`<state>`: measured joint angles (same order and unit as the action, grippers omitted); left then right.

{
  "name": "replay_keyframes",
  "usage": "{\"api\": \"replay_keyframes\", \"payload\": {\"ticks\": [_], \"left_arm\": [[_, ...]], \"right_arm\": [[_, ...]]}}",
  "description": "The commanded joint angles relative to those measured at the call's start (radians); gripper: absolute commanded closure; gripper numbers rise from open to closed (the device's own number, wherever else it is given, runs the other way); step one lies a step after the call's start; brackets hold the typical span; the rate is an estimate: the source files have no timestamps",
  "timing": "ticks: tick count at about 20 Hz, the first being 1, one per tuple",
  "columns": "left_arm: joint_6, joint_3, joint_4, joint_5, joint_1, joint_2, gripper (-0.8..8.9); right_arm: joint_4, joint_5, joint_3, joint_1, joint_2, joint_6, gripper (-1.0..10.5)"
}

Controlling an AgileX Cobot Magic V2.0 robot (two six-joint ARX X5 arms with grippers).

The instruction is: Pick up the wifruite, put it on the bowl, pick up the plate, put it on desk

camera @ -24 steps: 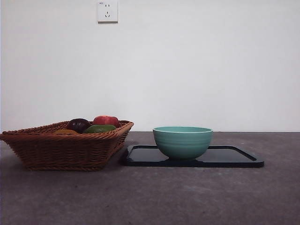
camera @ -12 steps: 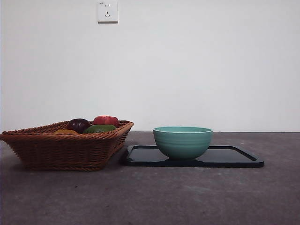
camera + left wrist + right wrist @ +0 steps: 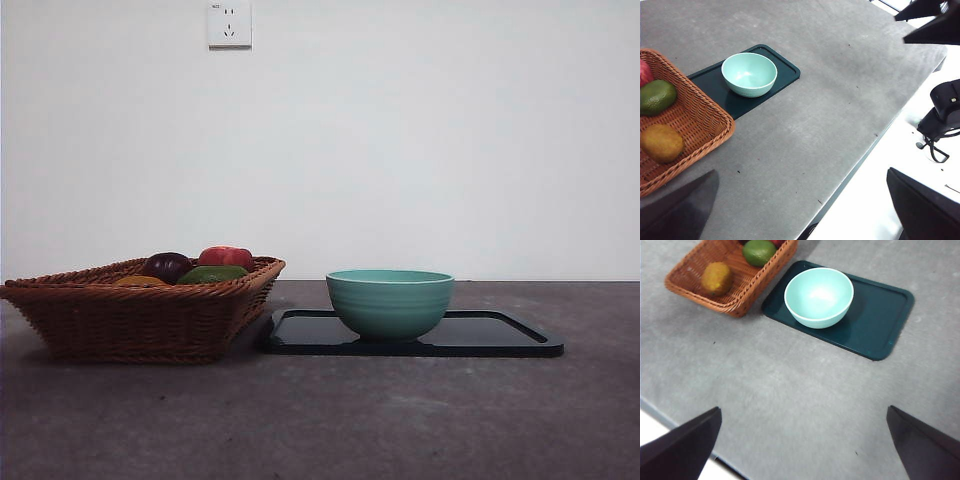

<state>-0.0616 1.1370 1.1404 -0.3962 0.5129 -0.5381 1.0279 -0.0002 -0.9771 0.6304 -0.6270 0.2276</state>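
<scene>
Your wifruite (image 3: 716,277) lies in the wicker basket (image 3: 690,287); the bowl (image 3: 818,297) stands empty on the dark tray (image 3: 880,320). Both grippers hang high, jaws spread, holding nothing.

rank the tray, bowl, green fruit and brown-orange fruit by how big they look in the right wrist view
1. Tray
2. Bowl
3. Green fruit and wifruite: these look about alike, and the green one is cut off by the picture's edge, so no ranking.
</scene>
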Motion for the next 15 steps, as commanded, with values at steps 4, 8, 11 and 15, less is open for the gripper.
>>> {"api": "replay_keyframes", "payload": {"ticks": [4,8,11,15], "left_arm": [[-0.009,0.010,-0.011,-0.005,0.005,-0.003,2.19],[-0.009,0.010,-0.011,-0.005,0.006,-0.003,2.19],[-0.009,0.010,-0.011,-0.006,0.005,-0.002,2.19],[-0.009,0.010,-0.011,-0.005,0.005,-0.002,2.18]], "right_arm": [[-0.063,0.001,-0.084,0.003,-0.261,0.027,3.9],[-0.060,-0.002,-0.225,-0.069,-0.509,0.047,3.9],[-0.054,-0.065,-0.342,-0.132,-0.673,0.044,3.9],[-0.039,-0.130,-0.499,-0.197,-0.876,0.014,3.9]]}}
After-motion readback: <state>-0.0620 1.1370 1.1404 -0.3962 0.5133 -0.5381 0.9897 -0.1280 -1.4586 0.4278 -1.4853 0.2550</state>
